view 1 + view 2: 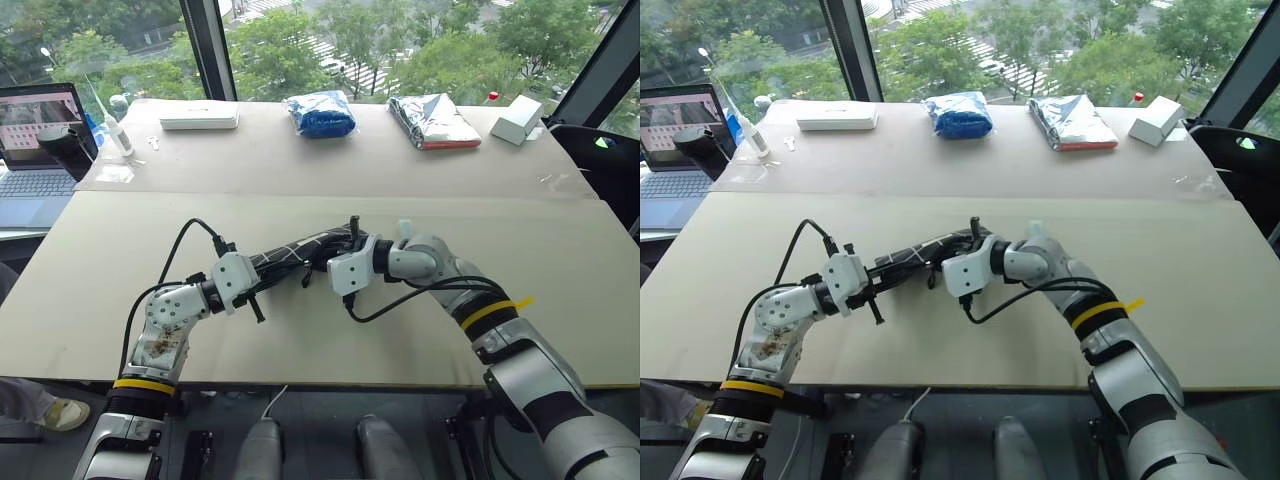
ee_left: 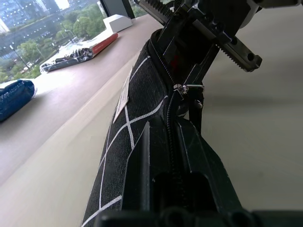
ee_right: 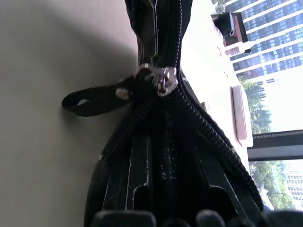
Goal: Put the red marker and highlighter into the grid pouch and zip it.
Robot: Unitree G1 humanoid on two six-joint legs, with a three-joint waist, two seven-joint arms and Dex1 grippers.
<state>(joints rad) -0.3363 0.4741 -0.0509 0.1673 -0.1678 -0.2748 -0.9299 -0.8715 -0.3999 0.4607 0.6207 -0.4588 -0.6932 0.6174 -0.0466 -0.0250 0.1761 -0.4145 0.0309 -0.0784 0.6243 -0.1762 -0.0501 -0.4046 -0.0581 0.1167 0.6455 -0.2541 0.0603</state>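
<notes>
Both claws meet over the near middle of the counter, with the grid pouch between them, raised off the surface. Left claw is clenched on one end of the pouch, its fingers pinching the fabric on either side of the zipper line. Right claw is opening at the opposite end, by the pouch mouth; from its wrist view the silver zipper slider sits just beyond the fingertips, with the black pull cord looping off to one side. Zipper teeth between the slider and the right claw stand parted. A small white label shows on the pouch side. Red marker and highlighter cannot be made out. Along the far edge of the counter lie a white case, a blue bag, a silver foil bag and a white box, all well apart from the pouch. A laptop stands beyond the far left corner.
</notes>
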